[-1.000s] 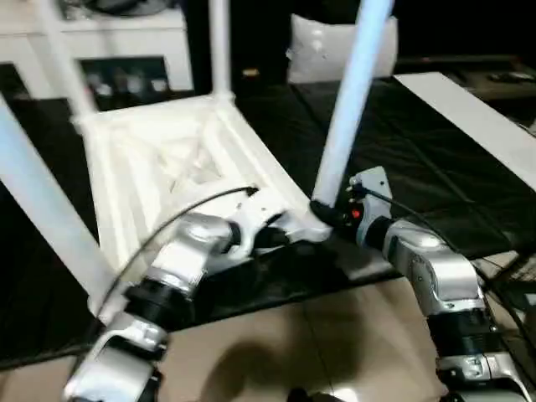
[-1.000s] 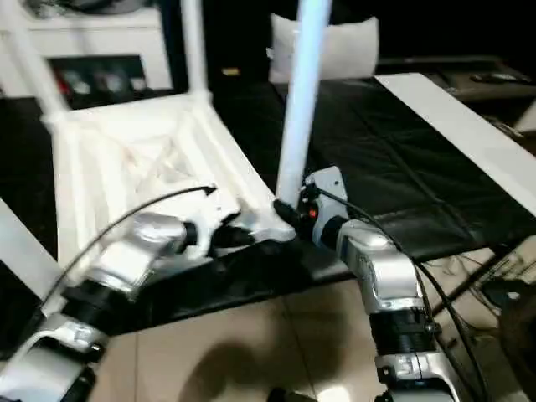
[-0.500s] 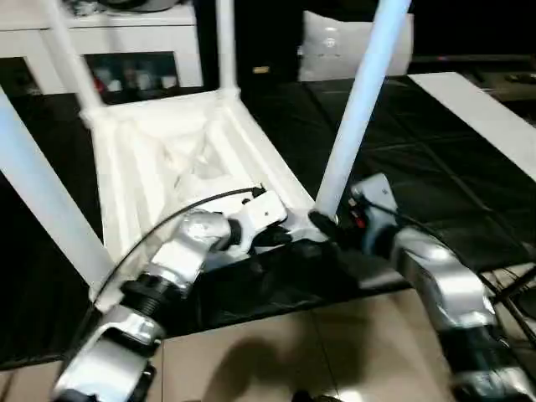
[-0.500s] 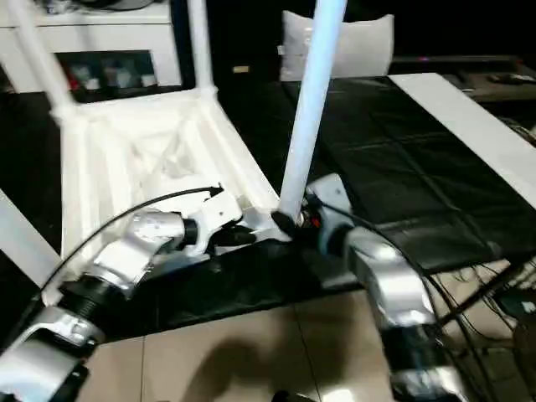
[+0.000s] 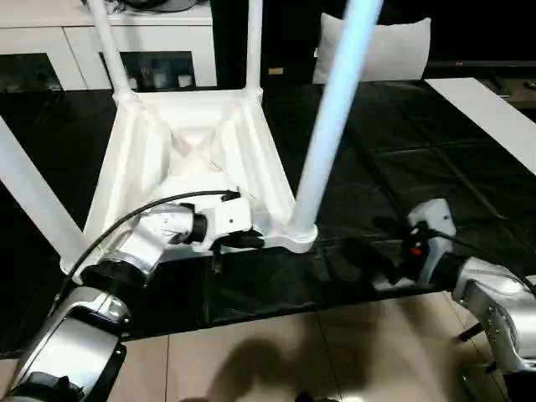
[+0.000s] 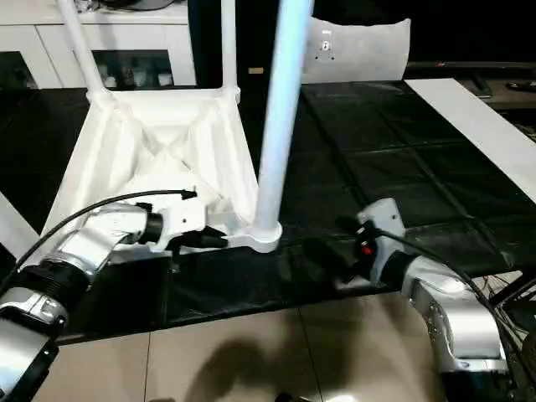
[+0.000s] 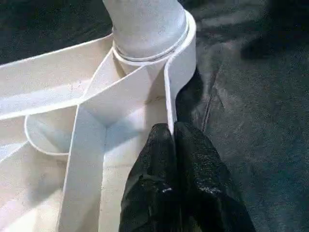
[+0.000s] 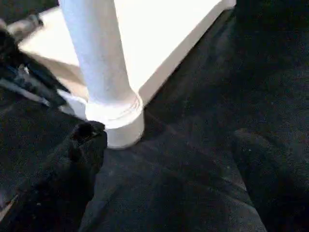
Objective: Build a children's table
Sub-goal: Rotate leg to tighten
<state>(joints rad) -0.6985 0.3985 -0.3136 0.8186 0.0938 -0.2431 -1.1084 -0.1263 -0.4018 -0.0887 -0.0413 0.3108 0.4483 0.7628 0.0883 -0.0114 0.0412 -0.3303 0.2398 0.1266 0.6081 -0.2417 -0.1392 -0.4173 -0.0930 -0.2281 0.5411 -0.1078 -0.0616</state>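
Observation:
The white tabletop (image 5: 184, 159) lies upside down on the black-covered work table (image 5: 402, 159), ribbed side up. Its legs stand in the corner sockets: far left (image 5: 109, 42), far right (image 5: 254, 42), near left (image 5: 29, 197) and near right (image 5: 331, 117). My left gripper (image 7: 173, 131) is shut on the tabletop's thin rim, right beside the near right socket (image 7: 181, 58). My right gripper (image 5: 368, 251) hovers open just right of that socket, clear of the leg (image 8: 96, 63), with its fingers (image 8: 87, 140) spread wide.
A white cabinet with glass doors (image 5: 159, 59) stands behind the work table. A white cushion (image 5: 385, 50) sits at the back right, and a long white board (image 5: 494, 109) lies along the right. The table's front edge drops to a tiled floor (image 5: 276, 352).
My right gripper has let go of the near right leg's base and drawn back to the right, opening. The left gripper holds the rim as before. The camera has shifted.

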